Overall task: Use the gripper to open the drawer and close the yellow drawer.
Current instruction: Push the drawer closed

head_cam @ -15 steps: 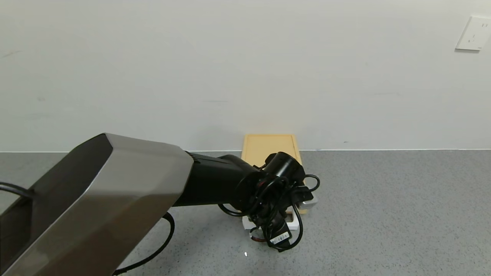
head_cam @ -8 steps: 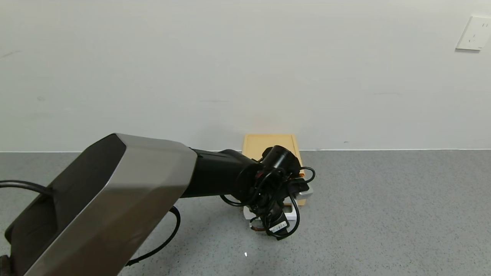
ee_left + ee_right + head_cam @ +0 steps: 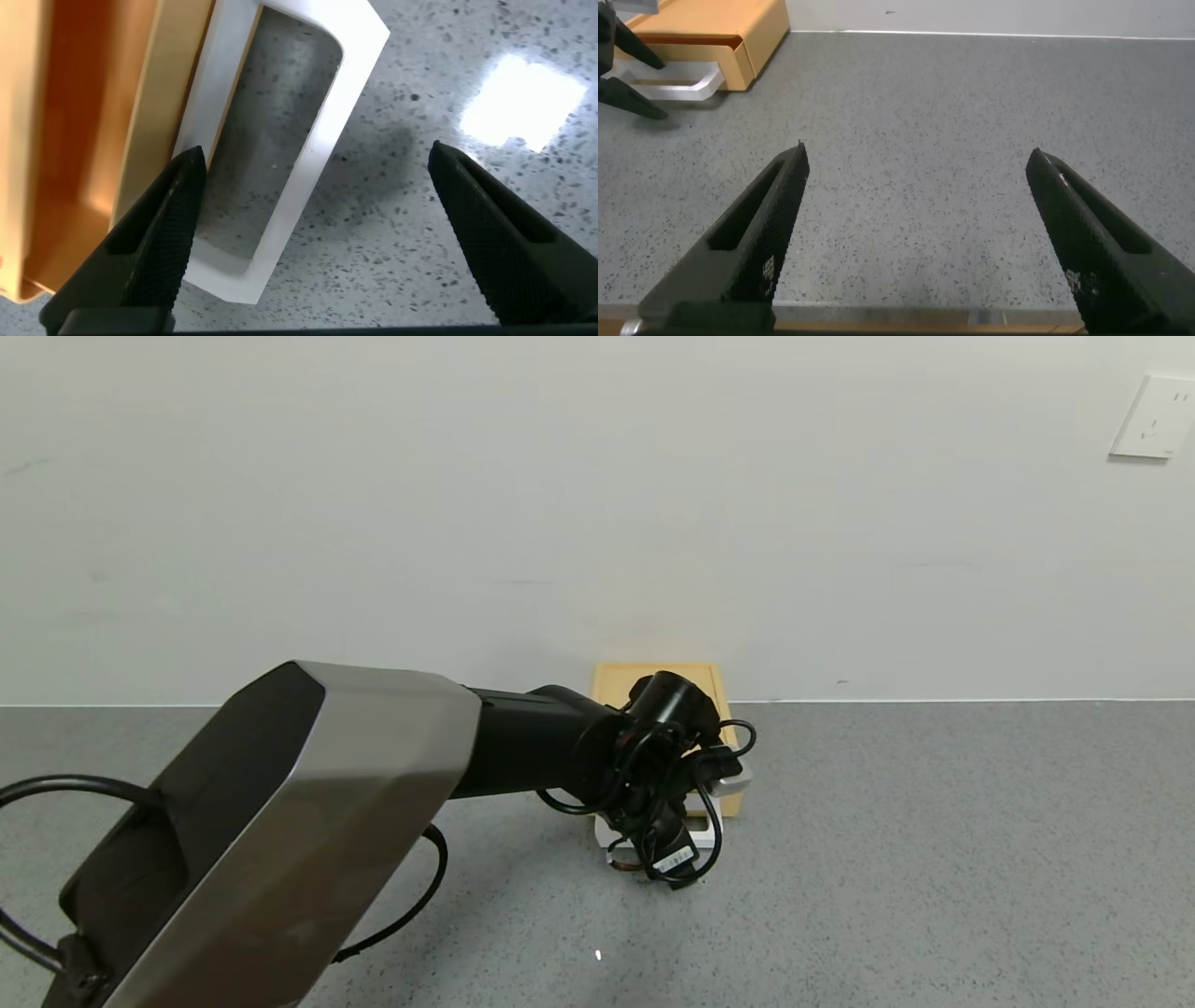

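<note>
Grey speckled stone-like counter (image 3: 934, 859) fills the near half of the scene and meets a plain off-white wall (image 3: 560, 504) at the far edge. High on the wall at far right sits a white socket plate (image 3: 1154, 418). A bright spot of light glares off the counter beside the drawer's handle in the left wrist view.

Reaching in from the near left, the left arm (image 3: 308, 821) ends in the left gripper (image 3: 318, 233), poised over the front of the yellow drawer (image 3: 653, 683), which stands against the wall near the middle of the scene. Its fingers (image 3: 154, 243) are spread wide with nothing between them but the white loop handle (image 3: 299, 159) below; I cannot tell whether they touch it. A small white barcode label (image 3: 674, 862) on the wrist carries print too small to read.

Whatever the drawer holds is hidden.

Off to the right, the right gripper (image 3: 915, 233) is held well above bare counter, fingers wide apart, holding nothing.
</note>
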`<state>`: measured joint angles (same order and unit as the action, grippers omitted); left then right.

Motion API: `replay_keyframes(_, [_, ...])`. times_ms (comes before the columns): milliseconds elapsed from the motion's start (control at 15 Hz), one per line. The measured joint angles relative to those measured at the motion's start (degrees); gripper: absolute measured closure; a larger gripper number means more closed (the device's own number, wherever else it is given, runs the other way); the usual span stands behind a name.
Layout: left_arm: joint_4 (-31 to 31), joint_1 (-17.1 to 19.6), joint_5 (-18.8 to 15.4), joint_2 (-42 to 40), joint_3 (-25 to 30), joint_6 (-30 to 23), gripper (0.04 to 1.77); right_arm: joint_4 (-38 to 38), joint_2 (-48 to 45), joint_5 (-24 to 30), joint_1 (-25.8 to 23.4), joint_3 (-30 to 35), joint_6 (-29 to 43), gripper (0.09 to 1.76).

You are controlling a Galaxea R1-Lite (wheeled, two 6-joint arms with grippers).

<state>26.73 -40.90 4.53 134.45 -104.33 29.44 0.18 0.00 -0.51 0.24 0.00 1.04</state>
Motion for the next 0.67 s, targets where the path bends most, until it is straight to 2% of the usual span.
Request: replay_keyframes(667, [0.0,1.3,0.1,2.5,-4.3,1.2,0.09,0.0,0.0,0.0,0.0,0.0,0.0,0.14])
